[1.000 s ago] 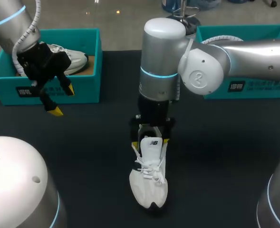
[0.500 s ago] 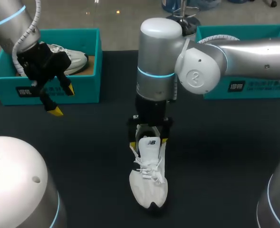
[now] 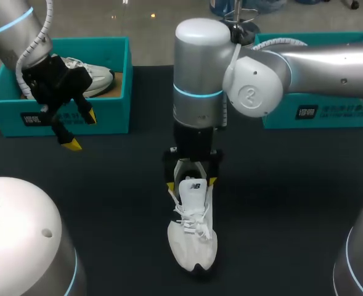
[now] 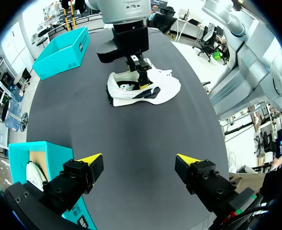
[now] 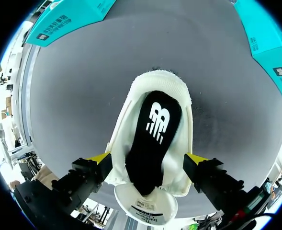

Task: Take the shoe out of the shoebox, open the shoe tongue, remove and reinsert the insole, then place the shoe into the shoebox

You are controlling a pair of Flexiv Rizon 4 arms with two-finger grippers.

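Right arm: its upright link and elbow have shifted stepwise toward the left side of the head view. Right gripper: carried the same way and slightly toward the far edge of the tabletop. Shoe: the heel end and tongue have swung a little leftward with the gripper, pivoting about the toe.

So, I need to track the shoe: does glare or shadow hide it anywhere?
Head view: no glare on the shoe, but the right gripper, shut on it, covers its heel end. Left wrist view: evenly lit, side showing. Right wrist view: no glare, opening in view.
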